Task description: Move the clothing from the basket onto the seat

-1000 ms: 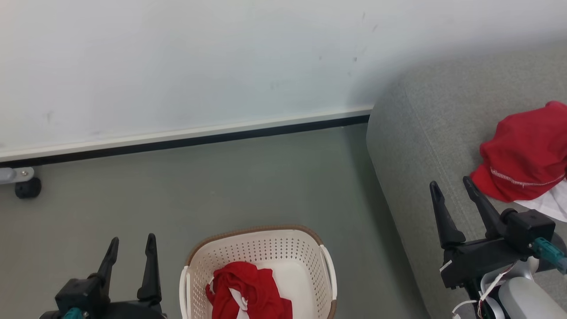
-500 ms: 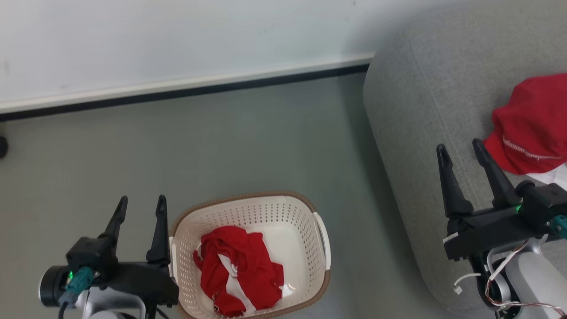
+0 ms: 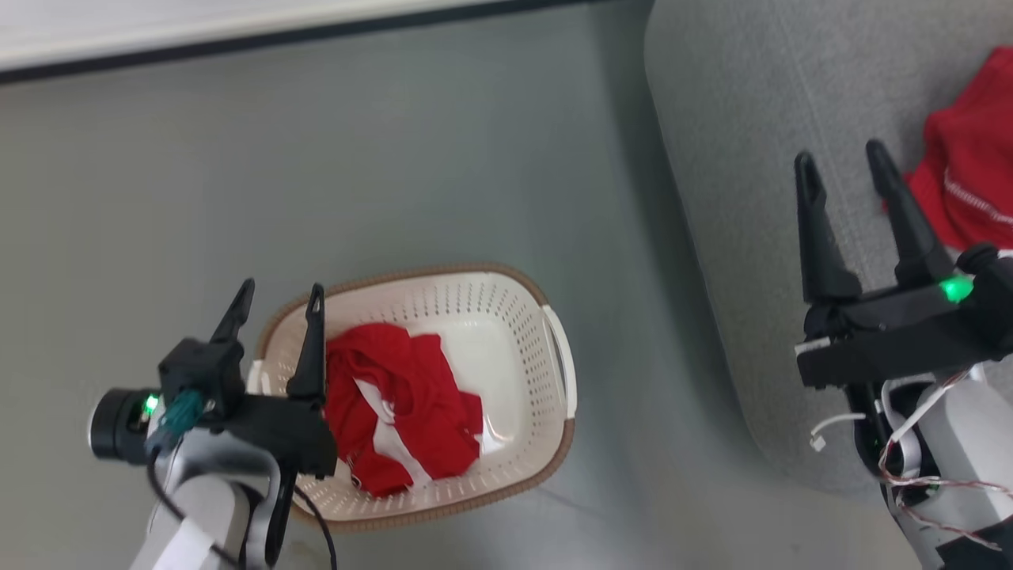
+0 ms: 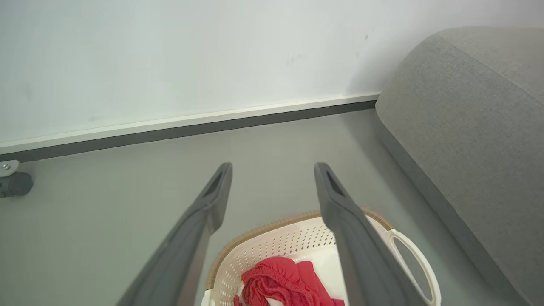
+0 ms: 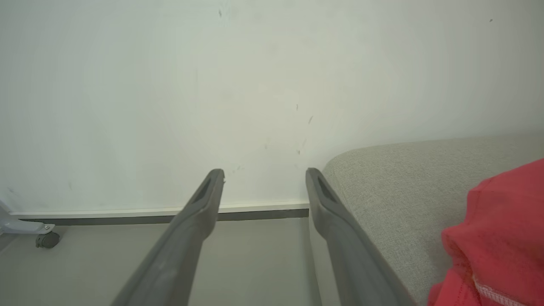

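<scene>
Red clothing (image 3: 400, 404) lies in the basket (image 3: 506, 301) near spread left fingers (image 3: 310, 348) in the head view; the right wrist view, right fingers (image 5: 340, 238) spread, catches another garment (image 5: 497, 238) on the seat (image 5: 403, 182).

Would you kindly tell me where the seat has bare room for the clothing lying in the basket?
The seat is bare between its rounded floor-side edge and the red garment lying on it; the open right gripper is near that patch. It is crowded where that garment lies.
</scene>
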`<state>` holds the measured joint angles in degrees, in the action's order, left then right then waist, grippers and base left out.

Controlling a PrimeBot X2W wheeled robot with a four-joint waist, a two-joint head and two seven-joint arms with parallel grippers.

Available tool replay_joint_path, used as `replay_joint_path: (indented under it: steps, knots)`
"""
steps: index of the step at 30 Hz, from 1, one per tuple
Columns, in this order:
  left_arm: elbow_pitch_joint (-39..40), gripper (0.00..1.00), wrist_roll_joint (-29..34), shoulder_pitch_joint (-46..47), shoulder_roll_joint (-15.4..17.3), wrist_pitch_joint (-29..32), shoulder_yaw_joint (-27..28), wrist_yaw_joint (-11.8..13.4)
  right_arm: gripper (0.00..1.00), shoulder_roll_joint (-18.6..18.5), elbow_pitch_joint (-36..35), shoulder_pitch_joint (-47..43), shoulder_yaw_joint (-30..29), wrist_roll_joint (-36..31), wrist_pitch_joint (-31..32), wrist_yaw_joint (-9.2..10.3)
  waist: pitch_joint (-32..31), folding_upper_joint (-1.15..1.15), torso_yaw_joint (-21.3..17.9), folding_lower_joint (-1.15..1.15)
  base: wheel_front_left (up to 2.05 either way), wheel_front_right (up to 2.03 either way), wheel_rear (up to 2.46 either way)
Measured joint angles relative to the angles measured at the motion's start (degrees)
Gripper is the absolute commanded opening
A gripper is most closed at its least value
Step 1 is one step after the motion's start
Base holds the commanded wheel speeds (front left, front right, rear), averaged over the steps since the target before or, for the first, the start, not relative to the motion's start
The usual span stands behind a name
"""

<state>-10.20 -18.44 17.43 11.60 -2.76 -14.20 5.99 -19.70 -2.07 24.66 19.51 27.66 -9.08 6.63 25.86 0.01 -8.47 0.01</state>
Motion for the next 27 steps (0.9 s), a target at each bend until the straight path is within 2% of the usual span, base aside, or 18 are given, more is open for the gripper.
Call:
replay_joint_path:
  steps: [15,27]
  knots:
    - [-10.8,1.00,2.4,10.5,0.2,3.2,-3.1,-2.5,1.00,2.9,-4.8,6.9,-0.3,-2.1,-0.1,0.43,12.4,0.00,-3.1,0.00,0.00,0.00,0.00]
    - [-21.3,1.00,4.0,16.0,0.5,5.0,-4.1,-3.5,1.00,5.5,-5.3,10.5,1.4,-2.9,-1.2,0.43,20.0,0.01,-6.8,-0.01,0.00,0.00,0.00]
